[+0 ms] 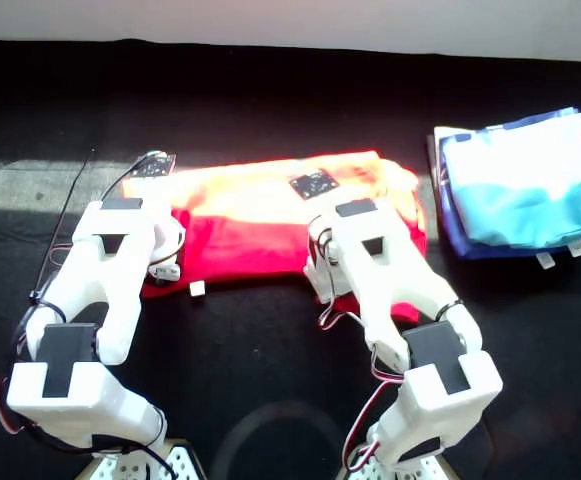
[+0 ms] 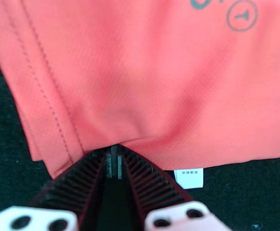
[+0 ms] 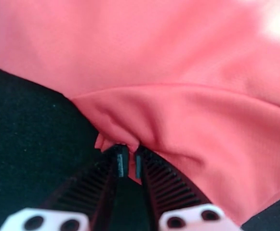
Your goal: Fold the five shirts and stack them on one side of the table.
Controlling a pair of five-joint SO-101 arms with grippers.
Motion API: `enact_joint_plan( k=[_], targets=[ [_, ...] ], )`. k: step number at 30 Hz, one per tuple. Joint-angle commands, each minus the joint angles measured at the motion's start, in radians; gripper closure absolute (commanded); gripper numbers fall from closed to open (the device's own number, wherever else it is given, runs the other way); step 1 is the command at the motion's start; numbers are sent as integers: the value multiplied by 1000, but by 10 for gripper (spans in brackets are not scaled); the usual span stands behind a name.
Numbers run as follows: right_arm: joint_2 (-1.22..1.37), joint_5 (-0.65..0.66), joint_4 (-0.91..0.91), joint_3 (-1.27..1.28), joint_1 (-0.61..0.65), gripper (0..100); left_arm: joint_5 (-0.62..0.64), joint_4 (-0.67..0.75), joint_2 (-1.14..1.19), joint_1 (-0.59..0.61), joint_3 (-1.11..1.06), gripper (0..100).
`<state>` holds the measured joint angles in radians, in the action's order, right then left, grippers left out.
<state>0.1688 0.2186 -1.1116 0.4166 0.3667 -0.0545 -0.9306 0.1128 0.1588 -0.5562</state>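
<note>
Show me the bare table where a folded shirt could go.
Free: the far strip of table behind the red shirt; the near patch between the two arms; the near corner in front of the folded stack. Crowded: the middle, where the left gripper and right gripper pinch the shirt's near edge.
</note>
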Motion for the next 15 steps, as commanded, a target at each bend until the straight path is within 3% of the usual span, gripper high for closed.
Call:
enact_joint_plan(
  k=[1, 15],
  targets=[
    [-82, -2, -4, -38, -25, 993, 3, 32, 10, 16, 5, 991],
    [-191, 2, -147, -45, -35, 993, 3, 32, 10, 16, 5, 991]
  ],
)
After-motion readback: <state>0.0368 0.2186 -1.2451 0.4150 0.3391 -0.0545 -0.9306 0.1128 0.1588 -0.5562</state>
